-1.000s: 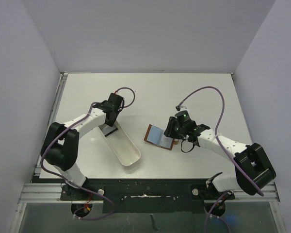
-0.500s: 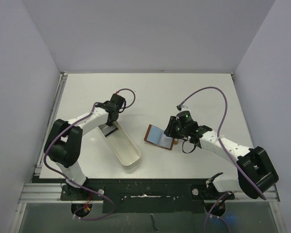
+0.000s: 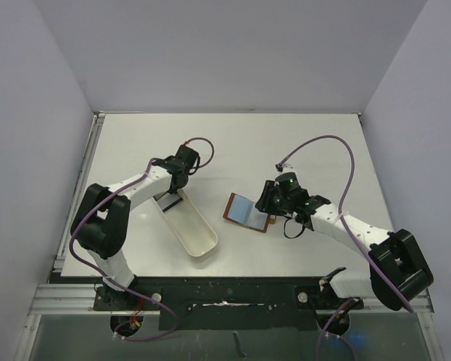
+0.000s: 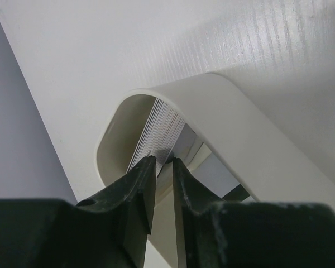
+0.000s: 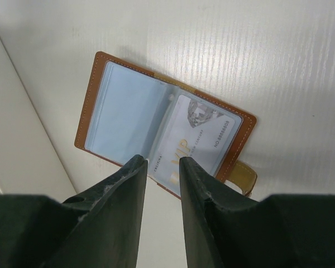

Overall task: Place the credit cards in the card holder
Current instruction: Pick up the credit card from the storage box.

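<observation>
Top-down view first: one white tray [image 3: 203,242], one card holder [image 3: 242,209] and my two arms, all on one table [image 3: 301,143]. The holder lies open and flat to the right of the tray, near it but not touching. My left gripper [image 3: 171,199] dips into the tray's far end. My right gripper [image 3: 266,209] sits over the side of the holder farthest from the tray. There's plenty of bare table beyond the tray and well off to its right, and less room on its left before the table edge.

Left wrist cam: my jaws are down to a narrow slit inside the tray's rounded end. A silvery card [image 4: 158,125] stands on edge right at the tips (can't tell if the pads actually pinch it). There may be a second card behind it, but I can't count for sure.

Right wrist cam: jaws partway apart, holding nothing, tips over the holder's near edge. It has two clear pockets, with one pale card [image 5: 195,134] in the pocket farther from the tray.
</observation>
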Motion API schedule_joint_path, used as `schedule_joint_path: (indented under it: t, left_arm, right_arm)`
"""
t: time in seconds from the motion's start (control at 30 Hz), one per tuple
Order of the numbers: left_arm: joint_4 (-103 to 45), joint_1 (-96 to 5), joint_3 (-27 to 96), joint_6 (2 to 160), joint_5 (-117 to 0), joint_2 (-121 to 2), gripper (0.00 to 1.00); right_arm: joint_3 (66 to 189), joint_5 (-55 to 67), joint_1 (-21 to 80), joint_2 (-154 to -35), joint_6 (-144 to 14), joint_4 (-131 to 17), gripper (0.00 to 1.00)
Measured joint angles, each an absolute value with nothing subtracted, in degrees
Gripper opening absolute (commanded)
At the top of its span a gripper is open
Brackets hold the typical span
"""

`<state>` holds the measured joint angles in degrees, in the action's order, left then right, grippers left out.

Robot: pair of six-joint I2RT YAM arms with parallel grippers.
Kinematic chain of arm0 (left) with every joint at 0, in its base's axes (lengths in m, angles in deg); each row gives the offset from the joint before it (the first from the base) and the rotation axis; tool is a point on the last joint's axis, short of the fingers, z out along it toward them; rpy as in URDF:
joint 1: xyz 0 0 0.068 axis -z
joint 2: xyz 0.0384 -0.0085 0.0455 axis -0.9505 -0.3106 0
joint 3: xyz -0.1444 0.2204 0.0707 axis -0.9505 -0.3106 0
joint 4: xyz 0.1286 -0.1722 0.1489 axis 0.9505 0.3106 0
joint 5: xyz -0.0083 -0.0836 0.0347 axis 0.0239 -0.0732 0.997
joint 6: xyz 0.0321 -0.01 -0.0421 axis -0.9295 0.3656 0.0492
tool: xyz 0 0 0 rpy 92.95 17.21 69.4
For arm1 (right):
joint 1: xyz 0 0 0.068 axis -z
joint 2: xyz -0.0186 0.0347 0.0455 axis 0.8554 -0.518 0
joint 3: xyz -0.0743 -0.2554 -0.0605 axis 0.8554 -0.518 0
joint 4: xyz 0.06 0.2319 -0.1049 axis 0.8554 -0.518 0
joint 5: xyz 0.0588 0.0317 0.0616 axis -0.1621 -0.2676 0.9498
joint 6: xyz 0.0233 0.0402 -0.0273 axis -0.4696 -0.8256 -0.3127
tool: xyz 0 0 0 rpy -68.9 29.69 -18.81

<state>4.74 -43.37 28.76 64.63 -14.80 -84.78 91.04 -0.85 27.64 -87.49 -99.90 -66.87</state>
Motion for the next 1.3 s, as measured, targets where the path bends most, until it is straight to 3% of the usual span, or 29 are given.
schedule_joint_path:
  t: [0.23, 0.77, 1.1, 1.3]
  left_arm:
    - [6.45, -42.87, 29.46, 64.76, -14.98, -84.78, 0.00]
    - [15.43, -41.84, 32.74, 71.45, -25.01, -81.64, 0.00]
    - [17.92, -41.89, 32.93, 77.48, -33.07, -72.15, 0.00]
    - [11.48, -41.89, 30.24, 80.61, -42.56, -62.64, 0.00]
  right_arm:
    - [91.04, -0.95, 27.64, -86.72, -99.90, -66.89, 0.31]
    - [91.04, -0.80, 27.64, -81.37, -98.51, -67.68, 0.34]
    - [88.71, 2.08, 27.64, -74.26, -97.96, -63.52, 0.33]
    - [88.09, 5.08, 27.64, -68.67, -97.94, -59.06, 0.36]
